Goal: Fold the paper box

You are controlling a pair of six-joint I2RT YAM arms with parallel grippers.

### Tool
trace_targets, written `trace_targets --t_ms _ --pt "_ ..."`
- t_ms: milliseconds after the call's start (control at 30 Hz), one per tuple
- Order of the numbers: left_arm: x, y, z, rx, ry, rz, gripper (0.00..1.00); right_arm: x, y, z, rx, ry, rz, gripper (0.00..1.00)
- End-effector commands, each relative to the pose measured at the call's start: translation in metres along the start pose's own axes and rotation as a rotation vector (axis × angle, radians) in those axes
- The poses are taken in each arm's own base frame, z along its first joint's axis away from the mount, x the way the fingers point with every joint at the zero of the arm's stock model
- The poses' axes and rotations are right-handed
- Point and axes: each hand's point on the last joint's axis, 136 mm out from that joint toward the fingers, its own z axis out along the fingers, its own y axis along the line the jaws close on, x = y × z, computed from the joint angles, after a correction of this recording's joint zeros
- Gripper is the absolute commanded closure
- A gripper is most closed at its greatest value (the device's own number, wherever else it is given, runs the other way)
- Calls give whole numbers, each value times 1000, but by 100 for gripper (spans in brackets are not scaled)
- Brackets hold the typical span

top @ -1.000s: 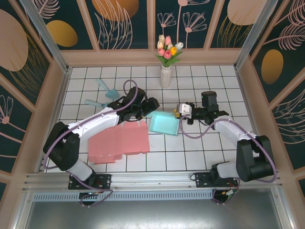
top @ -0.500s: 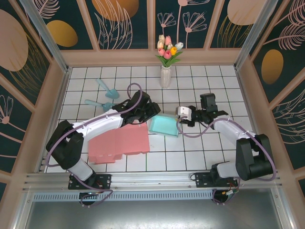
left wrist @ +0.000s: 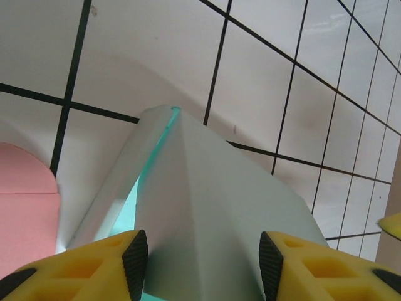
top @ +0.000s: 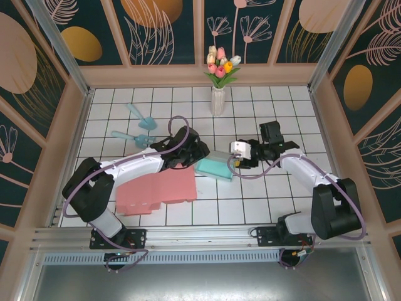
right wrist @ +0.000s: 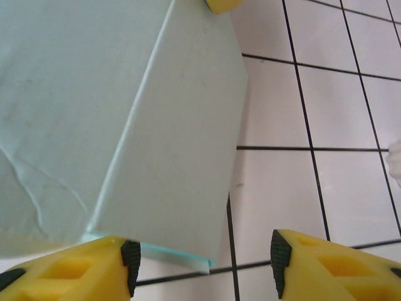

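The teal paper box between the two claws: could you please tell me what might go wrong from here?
The right claw stands open, only one finger near a corner of the teal box, and the left claw, part open too, does not pinch it yet; the thin wall could crumple or slip. The box also sits close to the pink sheet; a push may shove that sheet.

1. I'm seeing the paper box (top: pixel 216 165) showing pale teal, with brighter turquoise glowing along its edges.
2. The flat card (top: pixel 156 188) is showing plain salmon pink.
3. The table (top: pixel 250 200) is showing white tiles crossed by dark grid lines.
4. I'm watching the left gripper (left wrist: pixel 197 263) and the right gripper (right wrist: pixel 200 263) showing yellow fingers with black pads.
5. The walls (top: pixel 163 25) are displaying dark teal panels with gold ovals and pale leaf outlines.
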Motion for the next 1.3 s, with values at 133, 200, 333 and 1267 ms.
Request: trace_targets --t_ms 133,200,333,1267 --pt "1 19 9 -59 -28 -13 49 13 -1 -21 25 153 -5 37" --pt "1 22 10 -66 -31 -16 49 10 -5 -26 63 149 16 35" --pt "-2 24 10 -75 -50 -19 49 -4 -21 -41 170 106 121 35" --pt "3 58 9 -202 -133 -42 50 -11 15 -65 497 -526 1743 1"
